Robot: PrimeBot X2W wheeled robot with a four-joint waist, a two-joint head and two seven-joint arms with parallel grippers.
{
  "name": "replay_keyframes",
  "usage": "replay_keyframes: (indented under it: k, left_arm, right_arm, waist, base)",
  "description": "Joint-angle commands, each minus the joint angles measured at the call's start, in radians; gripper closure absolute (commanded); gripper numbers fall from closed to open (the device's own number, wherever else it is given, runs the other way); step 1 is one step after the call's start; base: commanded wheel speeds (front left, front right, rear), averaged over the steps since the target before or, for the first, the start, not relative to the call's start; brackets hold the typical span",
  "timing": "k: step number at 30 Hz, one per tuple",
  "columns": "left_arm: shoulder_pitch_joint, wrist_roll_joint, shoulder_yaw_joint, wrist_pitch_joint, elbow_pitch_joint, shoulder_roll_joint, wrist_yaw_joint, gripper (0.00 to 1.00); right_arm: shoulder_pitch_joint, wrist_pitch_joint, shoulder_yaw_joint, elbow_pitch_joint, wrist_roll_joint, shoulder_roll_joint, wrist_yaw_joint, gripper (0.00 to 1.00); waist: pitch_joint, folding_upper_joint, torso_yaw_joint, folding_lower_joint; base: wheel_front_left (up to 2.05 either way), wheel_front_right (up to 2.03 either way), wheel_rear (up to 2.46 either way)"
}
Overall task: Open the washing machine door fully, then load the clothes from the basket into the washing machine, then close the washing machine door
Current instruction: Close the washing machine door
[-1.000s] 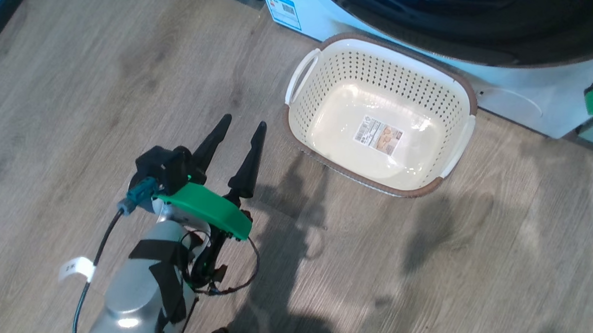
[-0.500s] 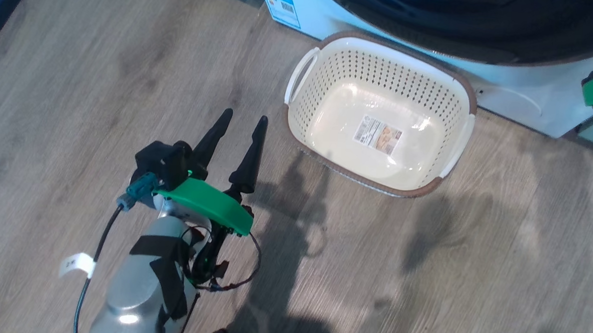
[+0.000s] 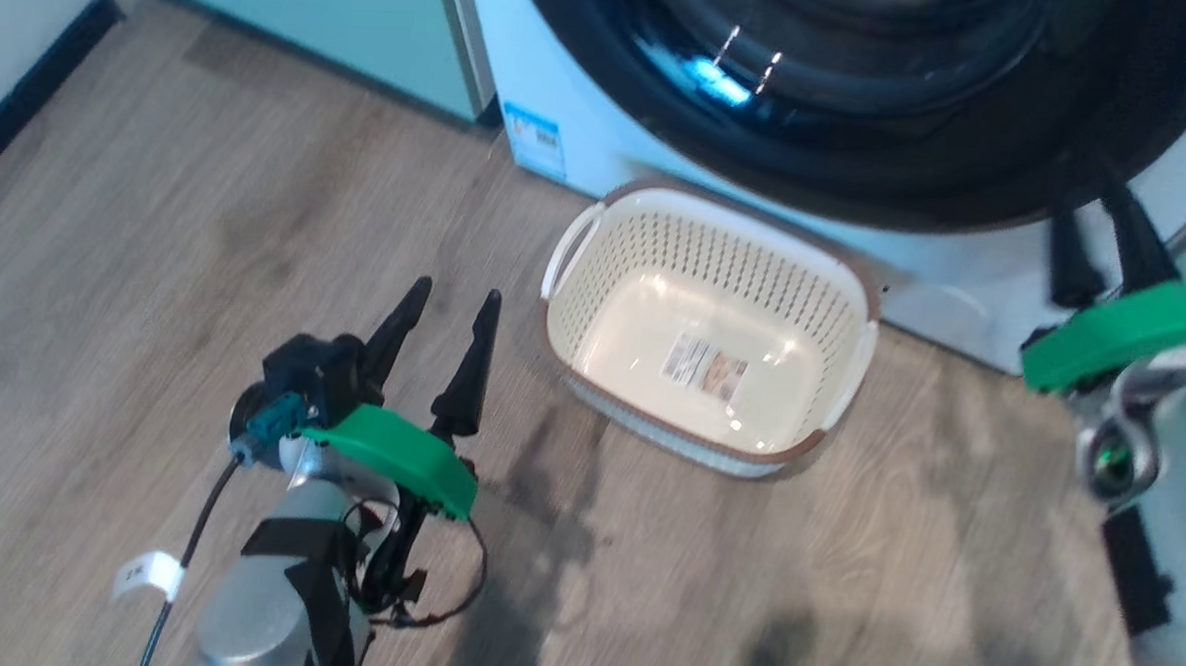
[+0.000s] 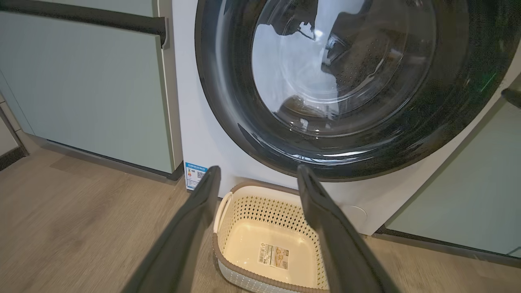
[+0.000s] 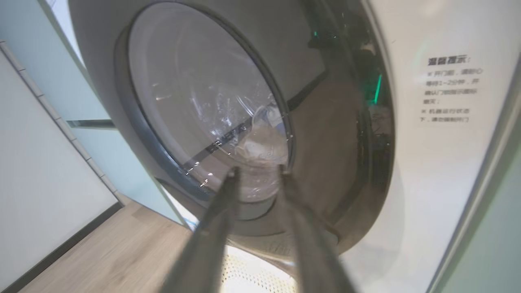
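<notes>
Cream plastic, bare right down to the label: the basket [image 3: 717,253] is empty, sitting on the wood floor [image 3: 208,216] at the foot of the washer [image 3: 578,112], just under the door [image 3: 864,85]. That door lies flat against the white front, black rim all round. By my reading the loading is done and we're at the very end of the closing step. Whether the latch is caught, the views can't say. What look like the clothes [image 5: 260,148] show as a pale lump behind the glass in the right wrist view, though blur and reflections muddy it. Right gripper [image 5: 258,175] is up at the door's lower right rim, jaws partly apart with a clear gap and nothing between them. Whether a fingertip touches the rim, I can't tell. Left gripper [image 3: 458,289] hangs over the floor just left of the basket, jaws spread wide, holding nothing, touching nothing. Next move, as I judge it: make sure the door is seated, with a firm flat push on the rim if it isn't. Then the right arm should draw straight back, clear of that glossy rim, without hooking the door open.
</notes>
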Motion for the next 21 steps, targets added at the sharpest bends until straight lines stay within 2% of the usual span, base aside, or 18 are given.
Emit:
replay_keyframes:
  k: [1, 11, 21]
  left_arm:
    - [-0.006, 0.013, 0.039, -0.006, -0.021, 0.028, -0.001, 0.0]
    - [0.026, 0.018, 0.071, -0.006, 0.029, 0.112, -0.001, 0.0]
    - [0.025, -0.005, 0.117, -0.006, 0.096, 0.16, -0.001, 0.0]
  right_arm:
    - [0.018, -0.007, 0.022, -0.043, 0.011, 0.018, -0.003, 0.0]
    - [0.215, -0.007, -0.057, -0.106, 0.013, 0.044, -0.003, 0.0]
    - [0.383, -0.007, -0.183, -0.233, -0.044, 0.057, -0.003, 0.0]
  waist:
    - [-0.062, 0.0, -0.03, 0.0001]
    - [-0.202, 0.0, -0.124, 0.0001]
    - [-0.258, 0.0, -0.217, 0.0001]
  base:
    - [0.0, 0.0, 0.0]
    - [0.0, 0.0, 0.0]
    - [0.0, 0.0, 0.0]
